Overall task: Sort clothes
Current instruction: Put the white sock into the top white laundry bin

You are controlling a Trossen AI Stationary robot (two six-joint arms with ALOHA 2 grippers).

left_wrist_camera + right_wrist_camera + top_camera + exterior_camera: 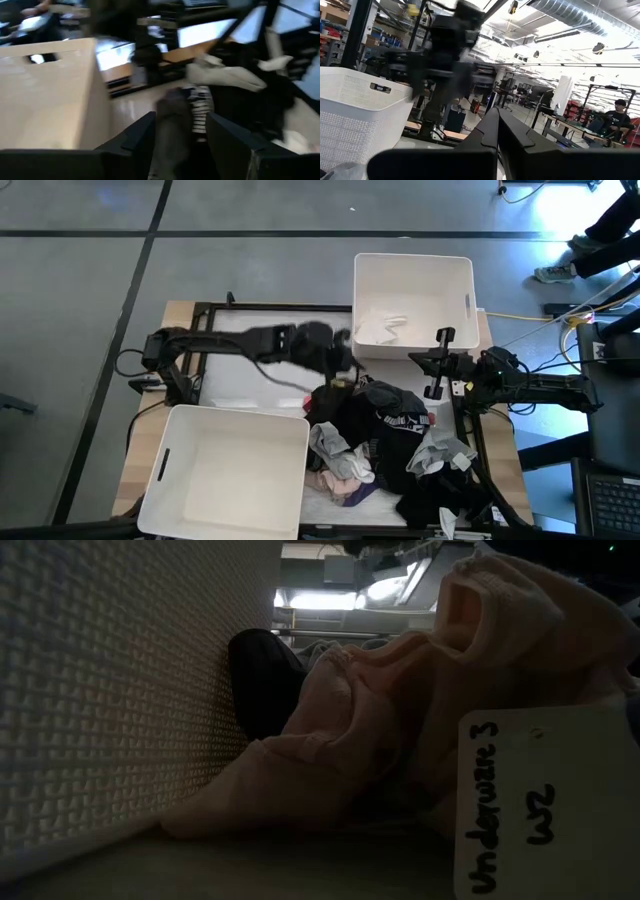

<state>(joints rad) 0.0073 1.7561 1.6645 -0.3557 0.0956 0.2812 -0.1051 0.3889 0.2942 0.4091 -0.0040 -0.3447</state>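
Grey concrete floor round a light wooden table (150, 440); two white rectangular plastic bins, one empty at the near-left corner (225, 475), one at far right (412, 300) w/ a white garment (385, 328) inside. Big heap of mixed clothes (395, 445), mostly black w/ grey, white, pink bits, lies right of centre. Left gripper (182, 132), blurred, is at the heap's far-left edge, fingers part open and empty, high above the clothes. Right gripper (497, 125) waits beside the heap's right side, fingers together. Low view mostly blocked by a pale pink garment (400, 720) and a handwritten tag (545, 805).
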